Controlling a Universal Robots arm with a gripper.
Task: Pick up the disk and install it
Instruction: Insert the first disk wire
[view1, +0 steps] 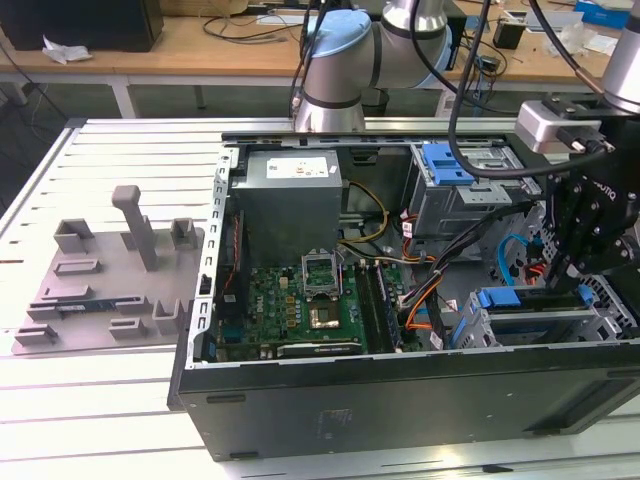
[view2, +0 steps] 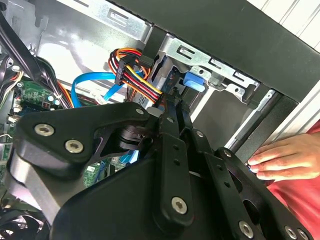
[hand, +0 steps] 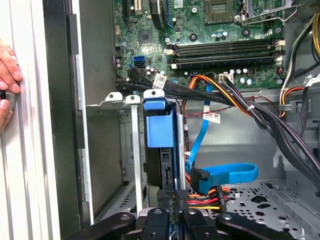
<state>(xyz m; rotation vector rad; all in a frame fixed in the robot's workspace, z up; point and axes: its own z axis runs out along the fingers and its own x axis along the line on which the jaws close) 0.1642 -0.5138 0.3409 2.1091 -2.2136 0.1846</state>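
Observation:
The disk (hand: 159, 167) stands on edge in the drive cage (hand: 132, 150) at the case's front corner, with its blue plastic end (hand: 160, 127) toward the motherboard. My gripper (hand: 175, 197) sits at the disk's other end, fingers drawn close together with a strip of blue rail between them. In the exterior view the gripper (view1: 568, 272) hangs over that cage (view1: 540, 325) on the exterior view's right, and the disk's blue end (view1: 497, 299) shows at the cage's left. In the second wrist view the gripper (view2: 172, 102) points at a blue tab (view2: 192, 80).
A person's hand (hand: 7, 65) rests outside the case wall (hand: 60, 125). Bundled power wires (hand: 225, 95) and a blue data cable (hand: 235, 175) lie beside the cage. The motherboard (view1: 300, 300), power supply (view1: 290, 200) and a second cage (view1: 445, 165) occupy the case; a grey fixture (view1: 110, 270) lies outside.

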